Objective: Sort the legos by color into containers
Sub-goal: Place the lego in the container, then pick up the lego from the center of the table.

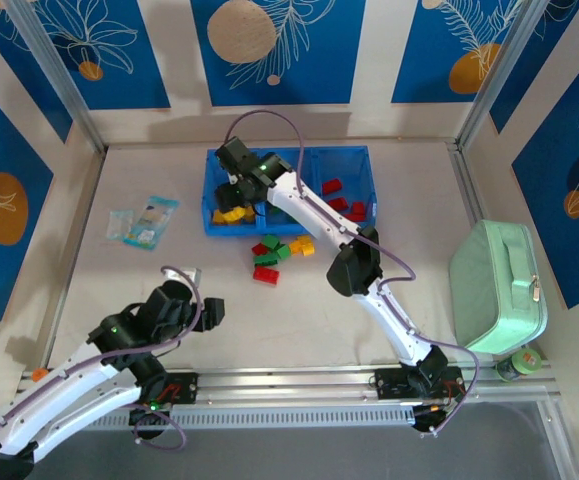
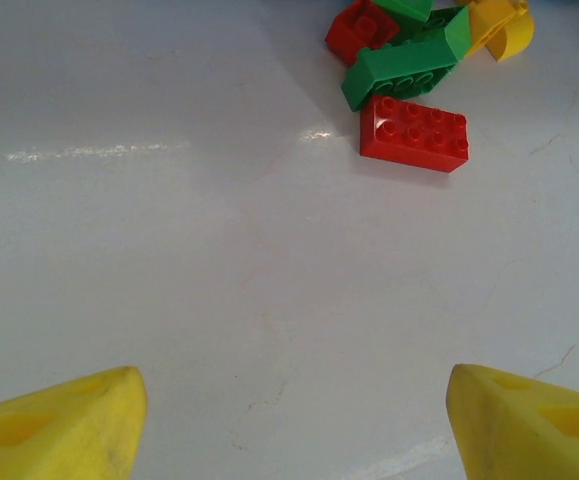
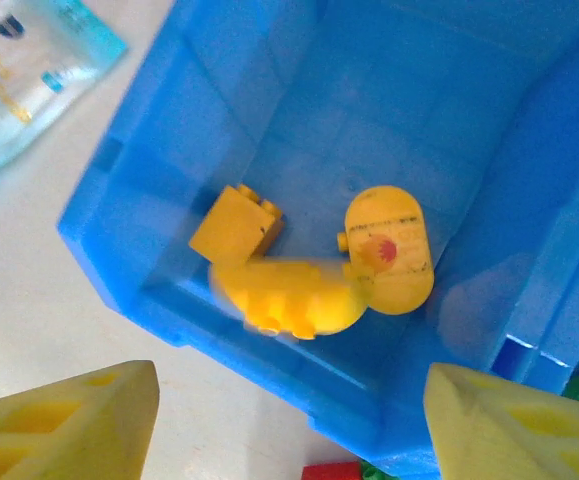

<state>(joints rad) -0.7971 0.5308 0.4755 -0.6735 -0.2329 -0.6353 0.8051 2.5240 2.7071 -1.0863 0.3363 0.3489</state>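
The blue tray (image 1: 354,152) lies at the back middle of the table. My right gripper (image 1: 237,182) hangs open above its left compartment. In the right wrist view that compartment (image 3: 269,90) holds yellow legos: a square one (image 3: 234,225), a rounded one with a red mark (image 3: 389,250), and a motion-blurred one (image 3: 289,295) below my open jaws (image 3: 289,400). Red legos (image 1: 344,200) lie in the right compartment. A loose pile of red, green and yellow legos (image 1: 279,255) sits in front of the tray. My left gripper (image 1: 209,305) is open and empty (image 2: 294,410), short of a red brick (image 2: 414,133) and a green brick (image 2: 399,68).
A pale blue packet (image 1: 142,222) lies left of the tray. A mint-green zippered case (image 1: 499,285) stands at the right edge. Metal frame posts rise at the back corners and a rail runs along the near edge. My right arm crosses over the tray's middle compartment.
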